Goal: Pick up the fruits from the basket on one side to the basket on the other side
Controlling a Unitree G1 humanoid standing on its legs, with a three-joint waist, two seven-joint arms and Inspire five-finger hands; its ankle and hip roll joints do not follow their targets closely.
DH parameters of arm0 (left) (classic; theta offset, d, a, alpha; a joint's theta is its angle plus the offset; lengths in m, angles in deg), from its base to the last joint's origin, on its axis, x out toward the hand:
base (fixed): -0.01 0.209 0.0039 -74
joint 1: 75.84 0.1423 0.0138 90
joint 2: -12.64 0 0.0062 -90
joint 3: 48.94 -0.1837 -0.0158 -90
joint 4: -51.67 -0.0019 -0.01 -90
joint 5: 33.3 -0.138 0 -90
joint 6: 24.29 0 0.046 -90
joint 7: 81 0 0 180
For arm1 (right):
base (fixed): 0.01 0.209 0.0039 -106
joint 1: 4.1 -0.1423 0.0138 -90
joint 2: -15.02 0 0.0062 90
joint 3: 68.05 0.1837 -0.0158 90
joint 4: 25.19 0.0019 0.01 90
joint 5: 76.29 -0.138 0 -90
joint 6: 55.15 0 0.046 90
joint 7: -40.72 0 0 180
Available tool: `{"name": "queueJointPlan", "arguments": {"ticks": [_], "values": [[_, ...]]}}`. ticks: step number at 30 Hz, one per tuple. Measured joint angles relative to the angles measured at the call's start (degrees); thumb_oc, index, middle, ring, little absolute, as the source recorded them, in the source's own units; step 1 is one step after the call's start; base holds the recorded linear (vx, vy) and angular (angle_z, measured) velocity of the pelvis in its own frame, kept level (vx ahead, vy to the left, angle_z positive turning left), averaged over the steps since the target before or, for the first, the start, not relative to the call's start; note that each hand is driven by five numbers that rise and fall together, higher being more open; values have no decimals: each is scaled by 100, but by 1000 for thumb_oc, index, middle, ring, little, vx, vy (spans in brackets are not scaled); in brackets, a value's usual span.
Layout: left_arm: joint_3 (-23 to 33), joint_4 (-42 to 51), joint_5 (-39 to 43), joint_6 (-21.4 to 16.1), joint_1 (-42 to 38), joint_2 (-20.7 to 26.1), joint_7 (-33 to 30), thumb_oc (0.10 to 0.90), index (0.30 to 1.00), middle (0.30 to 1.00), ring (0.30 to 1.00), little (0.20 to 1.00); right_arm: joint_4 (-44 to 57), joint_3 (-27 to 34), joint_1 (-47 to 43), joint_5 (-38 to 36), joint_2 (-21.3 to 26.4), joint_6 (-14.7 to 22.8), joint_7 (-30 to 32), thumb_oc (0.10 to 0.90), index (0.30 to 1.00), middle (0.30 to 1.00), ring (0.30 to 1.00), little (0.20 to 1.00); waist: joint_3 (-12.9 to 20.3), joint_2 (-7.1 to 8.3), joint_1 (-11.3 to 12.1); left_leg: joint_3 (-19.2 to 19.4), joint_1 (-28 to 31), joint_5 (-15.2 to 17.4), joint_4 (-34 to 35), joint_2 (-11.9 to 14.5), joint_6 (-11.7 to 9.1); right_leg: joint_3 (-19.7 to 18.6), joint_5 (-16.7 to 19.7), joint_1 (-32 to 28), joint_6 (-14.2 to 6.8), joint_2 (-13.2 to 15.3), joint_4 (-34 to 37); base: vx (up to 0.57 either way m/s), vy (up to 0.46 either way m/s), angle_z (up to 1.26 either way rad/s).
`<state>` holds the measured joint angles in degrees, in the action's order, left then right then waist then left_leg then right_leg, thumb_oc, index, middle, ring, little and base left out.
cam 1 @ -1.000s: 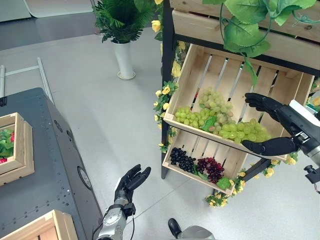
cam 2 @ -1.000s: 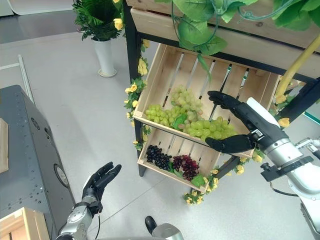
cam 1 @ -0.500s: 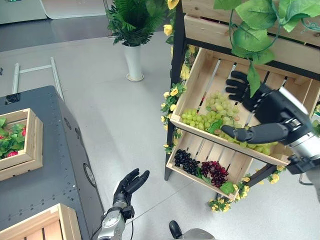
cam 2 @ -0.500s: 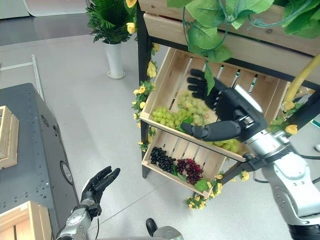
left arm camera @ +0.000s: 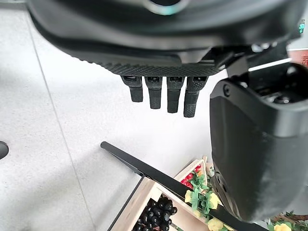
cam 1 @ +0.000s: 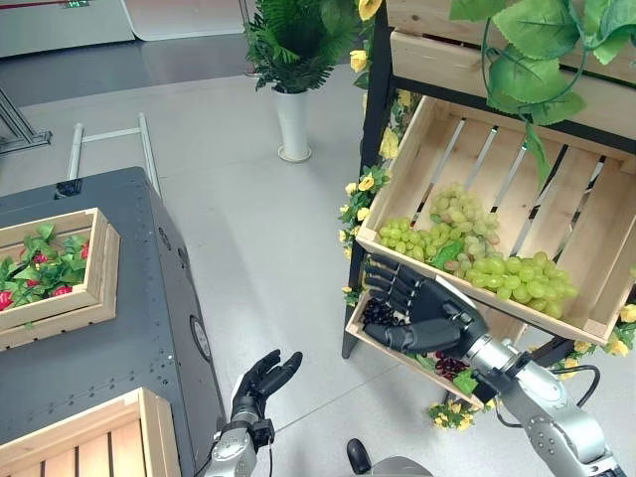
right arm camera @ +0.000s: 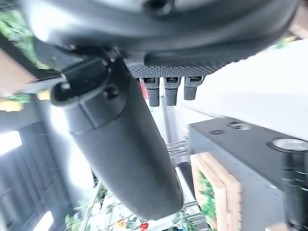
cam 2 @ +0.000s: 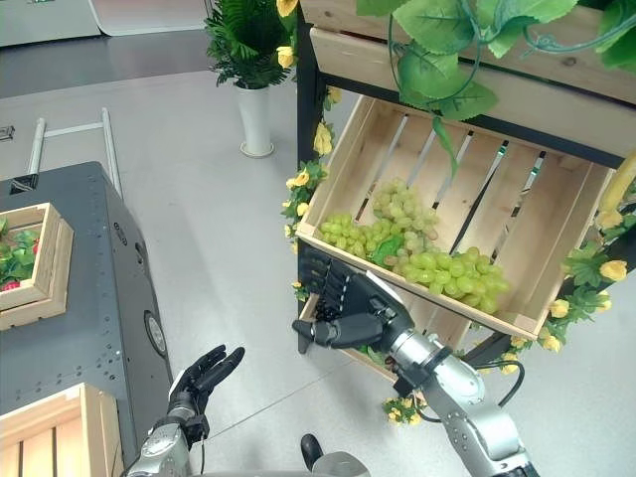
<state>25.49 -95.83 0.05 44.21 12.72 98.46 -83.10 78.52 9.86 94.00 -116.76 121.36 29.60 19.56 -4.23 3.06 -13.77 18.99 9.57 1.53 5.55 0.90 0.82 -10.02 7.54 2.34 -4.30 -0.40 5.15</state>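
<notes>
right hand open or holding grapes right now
Open and empty. The right hand has spread fingers in front of the lower crate, holding nothing; the green grapes lie in the upper crate.

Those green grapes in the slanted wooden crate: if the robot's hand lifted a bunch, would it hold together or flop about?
The green grapes lie as loose clusters of many small round berries, so a bunch would probably droop and swing. Single berries look apt to come off and roll down the tilted crate. They seem soft, so the open right hand might bruise them.
</notes>
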Motion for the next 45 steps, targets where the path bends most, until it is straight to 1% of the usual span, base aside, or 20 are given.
{"name": "queueJointPlan", "arguments": {"ticks": [5,8,9,11,14,16,18,20,22,23,26,27,29,31,33,35,37,42,44,45], "values": [[-117,-59,1,0,1,-35,-84,800,900,900,900,900,-465,-535,31,-20,-332,7,-6,800,900,900,900,900,-46,-76,20,-16,-6,-8,0,10,-10,28,-2,-1,2,-3,1,-1,-6,1],[-212,-120,11,0,-8,-87,-123,800,900,900,900,900,-1106,-989,-3,-3,-644,86,-14,800,900,900,900,900,-46,-74,66,-115,-13,-26,0,13,-10,146,-16,-27,21,17,14,-1,-35,16],[-214,-119,10,0,-4,-137,-123,800,900,900,900,900,-1417,-1181,-11,44,-697,116,-15,800,900,900,900,900,-56,-90,149,-139,-15,-28,0,11,-5,168,-22,-39,28,27,17,4,-35,11],[-224,-119,8,1,-3,-172,-121,800,900,900,900,900,-2011,-1337,-5,248,-858,199,-10,800,900,900,900,900,-58,-90,259,-166,-16,-30,0,11,-5,239,-28,-45,36,36,18,26,-59,12],[-220,-216,-4,2,9,-177,-125,800,900,900,900,900,-2896,-1575,-52,702,-921,419,41,800,900,900,900,900,-64,-100,402,-275,-4,-33,-1,18,-6,355,-48,-100,59,51,19,17,-66,17],[-217,-235,-5,30,20,-174,-153,800,900,900,900,900,-3270,-1585,-73,878,-983,515,115,800,900,900,900,900,-70,-108,427,-317,-23,-39,0,19,-5,441,-55,-102,67,65,19,6,-43,13],[-200,-364,-113,120,12,-181,-152,800,900,900,900,900,-3827,-1583,-143,922,-1095,762,177,800,900,900,900,900,-84,-131,534,-333,-23,-39,0,23,-5,464,-58,-107,70,65,19,22,-50,4],[-199,-606,-245,196,16,-209,-124,800,900,900,900,900,-4430,-1567,-292,1108,-1238,906,280,800,900,900,900,900,-98,-153,567,-401,-25,-47,-1,28,-9,554,-66,-127,81,74,20,36,-56,14],[-186,-744,-456,288,91,-215,-98,800,900,900,900,900,-4938,-1553,-391,1138,-1372,936,336,800,900,900,900,900,-104,-164,618,-487,4,-53,-1,43,-18,644,-95,-183,102,73,21,39,-60,21],[-183,-802,-618,380,127,-214,-94,800,900,900,900,900,-5136,-1517,-397,1147,-1428,959,344,800,900,900,900,900,-102,-178,681,-526,17,-54,-1,54,-20,694,-109,-213,111,72,21,36,-63,22],[-146,-978,-1144,682,158,-204,-89,800,900,900,900,900,-5602,-1431,-450,1165,-1629,1025,446,800,900,900,900,900,-99,-195,755,-624,17,-65,-1,72,-37,789,-136,-253,138,69,21,20,-45,16],[-176,-1086,-1403,781,161,-205,-82,800,900,900,900,900,-5810,-1330,-474,1210,-1743,1070,461,800,900,900,900,900,-93,-211,844,-632,27,-67,-1,84,-41,803,-142,-267,147,62,21,17,-40,8],[-278,-1164,-1829,993,194,-198,51,800,900,900,900,900,-6270,-1225,-579,1310,-1893,1116,503,800,900,900,900,900,-81,-260,874,-694,32,-70,-1,91,-46,870,-151,-294,156,64,21,12,-22,14],[-274,-1188,-1904,1017,175,-205,129,800,900,900,900,900,-6590,-1142,-665,1315,-1985,1125,506,800,900,900,900,900,-70,-287,887,-751,17,-72,-1,91,-44,913,-158,-301,158,67,20,27,-23,14],[-276,-1220,-1931,1018,172,-216,212,800,900,900,900,900,-6968,-1049,-735,1375,-2042,1195,507,800,900,900,900,900,-2,-356,929,-764,17,-66,-1,100,-35,923,-166,-310,168,65,21,16,-10,3],[-315,-1234,-1959,1018,176,-225,318,800,900,900,900,900,-7246,-938,-752,1541,-2004,1197,536,800,900,900,900,900,78,-471,972,-774,16,-61,0,102,-30,931,-174,-316,167,66,21,3,-3,2],[-317,-1234,-1956,1018,178,-222,399,800,900,900,900,900,-7379,-852,-753,1541,-1994,1197,539,800,900,900,900,900,108,-518,996,-784,17,-63,-1,102,-31,937,-174,-320,167,65,21,-8,2,2],[-383,-1235,-1957,1017,184,-216,572,800,900,900,900,900,-7531,-838,-756,1572,-2006,1249,539,800,900,900,900,900,116,-522,1002,-943,28,-68,0,101,-32,1039,-212,-399,222,72,21,-18,9,9],[-384,-1235,-1956,1018,184,-216,639,800,900,900,900,900,-7658,-836,-797,1855,-2004,1342,546,800,900,900,900,900,123,-529,1015,-960,19,-70,0,104,-33,1053,-215,-395,227,71,21,-6,12,6],[-386,-1236,-1957,1020,185,-213,662,800,900,900,900,900,-7691,-840,-851,2133,-1996,1386,582,800,900,900,900,900,130,-538,1016,-1000,18,-72,0,103,-34,1061,-216,-398,230,68,21,7,8,4]]}}
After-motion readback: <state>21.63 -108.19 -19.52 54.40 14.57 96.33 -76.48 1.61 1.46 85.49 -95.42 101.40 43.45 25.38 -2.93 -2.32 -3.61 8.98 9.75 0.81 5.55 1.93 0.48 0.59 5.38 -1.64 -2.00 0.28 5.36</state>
